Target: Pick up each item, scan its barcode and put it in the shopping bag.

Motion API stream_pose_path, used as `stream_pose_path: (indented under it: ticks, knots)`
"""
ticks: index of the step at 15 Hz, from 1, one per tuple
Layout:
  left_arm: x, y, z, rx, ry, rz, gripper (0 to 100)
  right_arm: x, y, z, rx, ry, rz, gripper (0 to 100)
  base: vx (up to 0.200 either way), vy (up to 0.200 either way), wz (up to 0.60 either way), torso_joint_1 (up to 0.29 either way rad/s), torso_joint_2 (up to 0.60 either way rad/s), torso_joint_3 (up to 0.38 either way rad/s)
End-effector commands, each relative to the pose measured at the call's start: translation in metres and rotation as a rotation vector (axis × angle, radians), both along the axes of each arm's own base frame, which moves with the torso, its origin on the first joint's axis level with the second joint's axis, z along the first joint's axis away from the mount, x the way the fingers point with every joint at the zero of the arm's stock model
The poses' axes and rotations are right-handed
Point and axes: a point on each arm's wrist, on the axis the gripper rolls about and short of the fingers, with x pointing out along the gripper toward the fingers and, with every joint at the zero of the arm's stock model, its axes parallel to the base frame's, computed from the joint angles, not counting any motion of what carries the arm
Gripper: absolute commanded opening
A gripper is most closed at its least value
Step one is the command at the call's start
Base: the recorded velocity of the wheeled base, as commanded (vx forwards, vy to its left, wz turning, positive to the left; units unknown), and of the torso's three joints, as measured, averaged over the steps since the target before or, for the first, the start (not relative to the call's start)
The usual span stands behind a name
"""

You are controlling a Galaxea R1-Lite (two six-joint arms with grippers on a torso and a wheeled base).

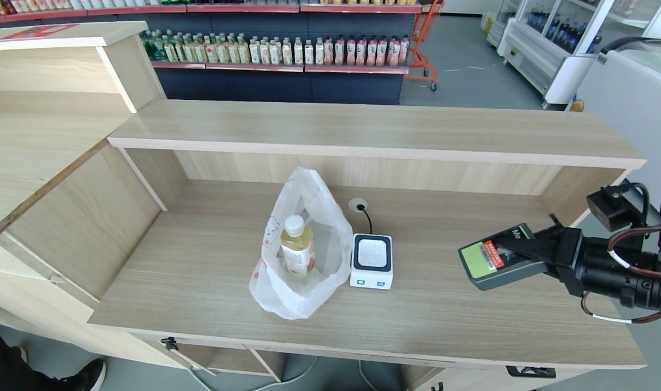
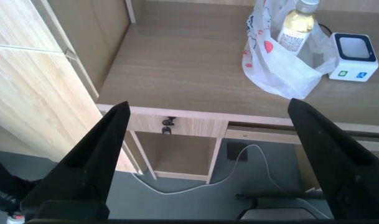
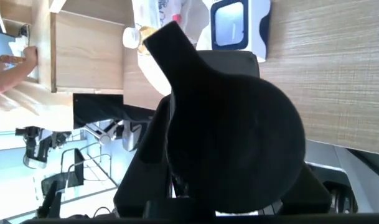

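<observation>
R claw (image 1: 517, 251) clamped on box (image 1: 485, 266), over counter (image 1: 471, 326) at 3 o'clock of scanner (image 1: 371, 259). Box prob. light, stiff, slick; grip flat sides, barcode clear. L claw (image 2: 209, 118) wide, empty. Bag (image 1: 303, 288) at scanner's 9 o'clock.

The right gripper (image 1: 517, 252) is matte black with angular, wedge-like fingers, joined to a thick, black, cylindrical right arm (image 1: 604, 271). Just behind the gripper, red and white cables (image 1: 623, 262) loop loosely along the wrist, and a boxy black camera (image 1: 612, 209) is mounted above them. The left gripper (image 2: 209, 115) has two broad, tapering black fingers (image 2: 105, 155).
</observation>
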Motion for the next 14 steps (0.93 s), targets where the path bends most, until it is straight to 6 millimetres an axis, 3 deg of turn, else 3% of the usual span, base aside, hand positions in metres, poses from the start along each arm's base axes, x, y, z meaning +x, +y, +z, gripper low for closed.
stream_pose_path:
  ticks: [1, 9, 14]
  knots:
    - [0.000, 0.000, 0.000, -0.004, 0.000, 0.000, 100, 0.013, 0.010, -0.012, -0.042, 0.040, -0.030, 0, 0.000, 0.000, 0.00, 0.000, 0.00, 0.000]
    - [0.000, 0.000, 0.000, -0.003, 0.000, 0.000, 100, 0.020, 0.069, -0.044, -0.150, 0.129, 0.103, 0, 0.000, 0.000, 0.00, 0.000, 0.00, 0.000]
    - [0.000, 0.000, 0.000, -0.004, 0.000, 0.000, 100, 0.048, 0.089, -0.076, -0.222, 0.023, 0.168, 0, 0.000, 0.000, 0.00, 0.000, 0.00, 0.000]
